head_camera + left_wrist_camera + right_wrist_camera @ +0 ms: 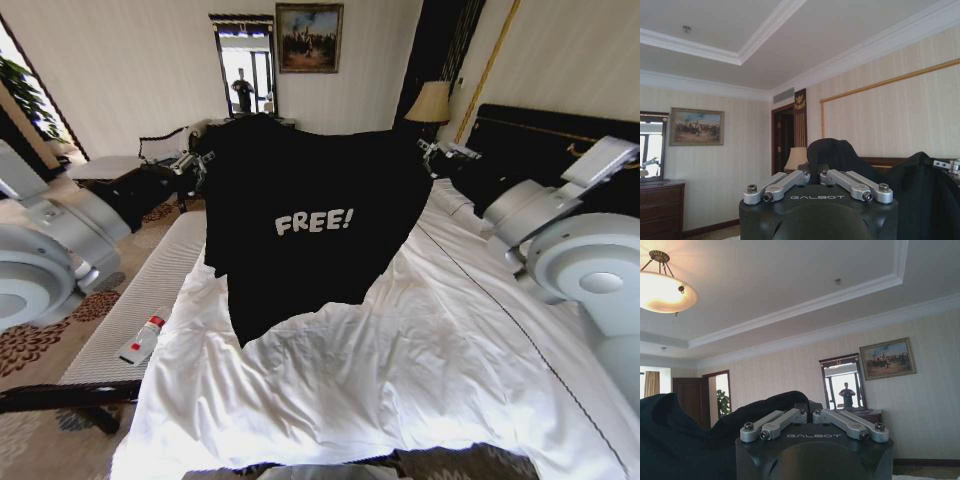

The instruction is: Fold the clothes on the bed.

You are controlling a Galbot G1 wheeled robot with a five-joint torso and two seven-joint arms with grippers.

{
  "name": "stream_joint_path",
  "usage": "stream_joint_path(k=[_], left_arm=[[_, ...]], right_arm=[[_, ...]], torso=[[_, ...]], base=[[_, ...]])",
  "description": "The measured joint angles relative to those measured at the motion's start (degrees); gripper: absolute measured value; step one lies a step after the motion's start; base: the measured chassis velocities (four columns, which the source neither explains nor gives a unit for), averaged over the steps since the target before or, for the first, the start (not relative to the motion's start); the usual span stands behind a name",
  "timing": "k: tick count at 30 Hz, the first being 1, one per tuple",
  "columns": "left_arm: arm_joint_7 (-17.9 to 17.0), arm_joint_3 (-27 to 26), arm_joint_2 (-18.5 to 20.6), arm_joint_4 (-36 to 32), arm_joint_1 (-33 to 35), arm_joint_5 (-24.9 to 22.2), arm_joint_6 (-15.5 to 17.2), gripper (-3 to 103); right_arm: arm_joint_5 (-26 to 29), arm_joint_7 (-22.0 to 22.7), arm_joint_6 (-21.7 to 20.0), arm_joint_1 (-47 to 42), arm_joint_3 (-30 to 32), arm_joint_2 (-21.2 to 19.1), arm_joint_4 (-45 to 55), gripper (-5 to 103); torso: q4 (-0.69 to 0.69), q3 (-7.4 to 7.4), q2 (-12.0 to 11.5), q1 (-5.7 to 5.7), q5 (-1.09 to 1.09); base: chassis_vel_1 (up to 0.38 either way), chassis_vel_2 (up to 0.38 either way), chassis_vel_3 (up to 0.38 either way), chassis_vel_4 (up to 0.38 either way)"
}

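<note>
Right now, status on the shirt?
Left hand and right hand each shut on a T-shirt shoulder. Shirt held up, hem on bed. Bottle on bench.

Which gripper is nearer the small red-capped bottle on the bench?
Left. The left gripper holds the T-shirt above the bench side; the right gripper holds it by the headboard.

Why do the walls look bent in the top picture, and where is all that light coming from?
Head view: a wide lens bows the room's edges; daylight glares on the big white-sheeted bed, while the held-up black "FREE!" T-shirt shows almost no detail. Right wrist view: a lit round ceiling lamp glows overexposed. Left wrist view: even, soft light and dark cloth beyond the hand.
</note>
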Motion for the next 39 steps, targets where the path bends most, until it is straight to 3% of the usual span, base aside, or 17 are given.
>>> stream_joint_path(k=[4,8,11,14,20,23,26,28,30,32,33,36,37,39], left_arm=[[-1.3,-2.9,1.7,-1.9,0.9,-4.5,1.4,2],[-6.1,-8.1,0.4,-3.7,2.9,-12.3,4.8,2],[-7.3,-10.5,-0.1,-4.9,4.4,-15.5,6.2,2],[-10.0,-15.8,-1.9,-5.6,8.6,-19.5,8.4,2],[-12.2,-23.0,-5.9,-5.6,18.5,-20.3,10.4,2],[-11.5,-28.9,-9.3,-5.6,30.5,-17.9,11.3,2],[-10.2,-28.6,-10.7,-5.5,35.6,-12.8,10.6,2],[-9.8,-23.1,-11.2,-5.5,37.0,-7.6,9.2,2],[-9.9,-16.1,-11.2,-5.4,34.5,-3.8,8.2,2],[-9.8,-14.0,-11.2,-5.4,33.2,-2.7,8.0,2],[-9.3,-8.9,-11.2,-5.2,30.2,1.2,7.5,2],[-7.7,-1.1,-12.7,-2.2,27.2,8.7,6.5,2],[-7.7,-1.1,-12.7,-2.2,27.2,8.7,6.5,2],[-7.4,4.5,-15.1,0.3,25.7,12.7,6.0,2]], right_arm=[[5.1,1.8,0.1,-4.1,6.5,-2.7,4.3,1],[15.0,4.7,-0.7,-11.5,18.9,-5.4,5.6,1],[18.7,6.9,-1.2,-12.1,21.4,-6.1,5.5,1],[26.6,10.7,-2.1,-12.7,25.5,-6.9,5.4,1],[31.7,15.1,-4.1,-14.1,26.9,-6.1,5.3,1],[33.3,17.7,-5.5,-14.8,25.2,-4.6,5.2,1],[30.7,19.0,-6.8,-16.0,21.9,-2.6,5.1,1],[23.4,17.7,-7.9,-19.7,19.4,0.4,5.1,1],[14.7,13.9,-8.7,-23.5,16.6,3.7,5.0,1],[12.6,12.8,-8.8,-24.2,15.6,4.6,4.9,1],[7.7,10.8,-9.0,-25.0,11.8,7.2,4.7,1],[-1.9,7.1,-8.5,-23.7,3.6,11.3,1.0,1],[-1.9,7.1,-8.5,-23.7,3.6,11.3,1.0,1],[-8.1,3.1,-7.6,-22.1,-2.2,14.0,-4.0,1]], torso=[[-0.01,0.00,0.0,0.00,0.03],[-0.04,0.01,0.0,0.01,0.00],[-0.01,0.01,0.0,0.01,0.01],[-0.02,0.01,0.0,0.01,0.01],[-0.03,0.02,0.0,0.02,0.01],[-0.01,0.02,0.0,0.02,-0.02],[0.03,0.01,0.0,0.01,0.00],[0.02,0.02,0.0,0.01,0.00],[-0.05,0.02,0.0,0.02,0.01],[-0.06,0.02,0.0,0.02,0.03],[-0.08,0.02,0.0,0.02,0.03],[-0.05,0.02,0.0,0.02,0.02],[-0.05,0.02,0.0,0.02,0.02],[0.02,0.02,0.0,0.02,0.01]], base=[[0.000,0.000,0.000,0.000],[0.000,0.000,0.000,0.000],[0.000,0.000,0.000,0.000],[0.000,0.000,0.000,0.000],[0.000,0.000,0.000,0.000],[0.000,0.000,0.000,0.000],[0.000,0.000,0.000,0.000],[0.000,0.000,0.000,0.000],[0.000,0.000,0.000,0.000],[0.000,0.000,0.000,0.000],[0.000,0.000,0.000,0.000],[0.000,0.000,0.000,0.000],[0.000,0.000,0.000,0.000],[0.000,0.000,0.000,0.000]])
